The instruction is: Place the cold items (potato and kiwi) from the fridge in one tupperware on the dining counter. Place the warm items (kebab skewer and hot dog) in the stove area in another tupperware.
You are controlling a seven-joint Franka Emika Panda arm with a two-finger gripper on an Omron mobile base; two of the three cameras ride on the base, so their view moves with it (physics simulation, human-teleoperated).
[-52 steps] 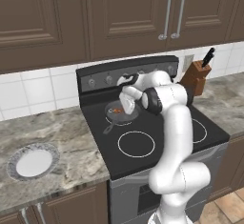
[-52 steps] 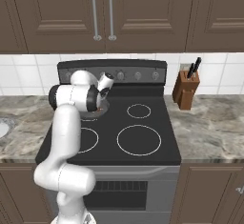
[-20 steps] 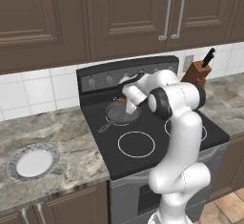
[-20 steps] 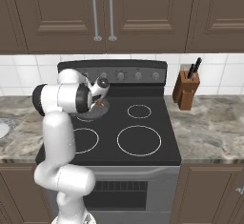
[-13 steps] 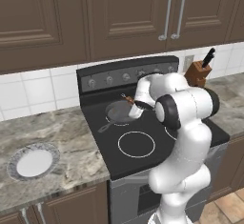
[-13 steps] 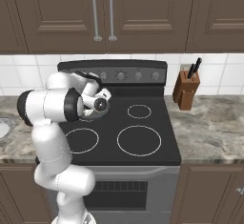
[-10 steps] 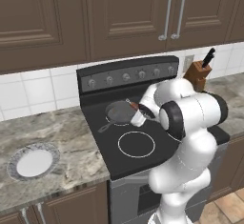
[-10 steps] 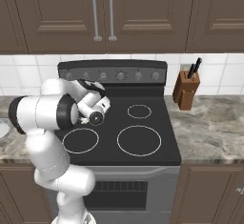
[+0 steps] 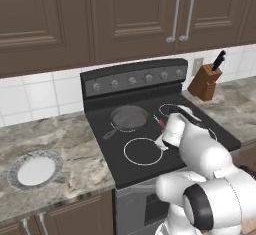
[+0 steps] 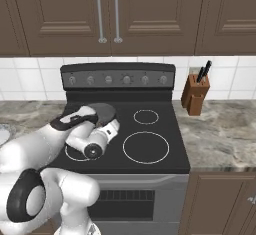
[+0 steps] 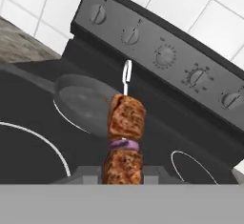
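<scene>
In the hand view my gripper (image 11: 119, 174) is shut on the kebab skewer (image 11: 125, 137), which has browned meat chunks, a purple onion slice and a metal tip pointing at the stove's knobs. It hangs above the stovetop, in front of the empty dark pan (image 11: 88, 105). In the left base view the gripper (image 9: 162, 136) hovers over the front left burner with the skewer's tip (image 9: 159, 123) poking out, right of the pan (image 9: 129, 117). The right base view has the gripper (image 10: 114, 125) just in front of the pan (image 10: 104, 111). The hot dog, potato, kiwi and tupperware are out of view.
The black stove (image 9: 200, 124) sits between marble counters. A wooden knife block (image 9: 206, 81) stands on the right counter, also seen from the other side (image 10: 194, 95). A white plate (image 9: 35, 170) lies on the left counter. Dark wall cabinets hang above.
The arm has pulled back from the pan toward the stove's front, carrying the kebab skewer. The fingers finished closing on it. The pan is left empty.
</scene>
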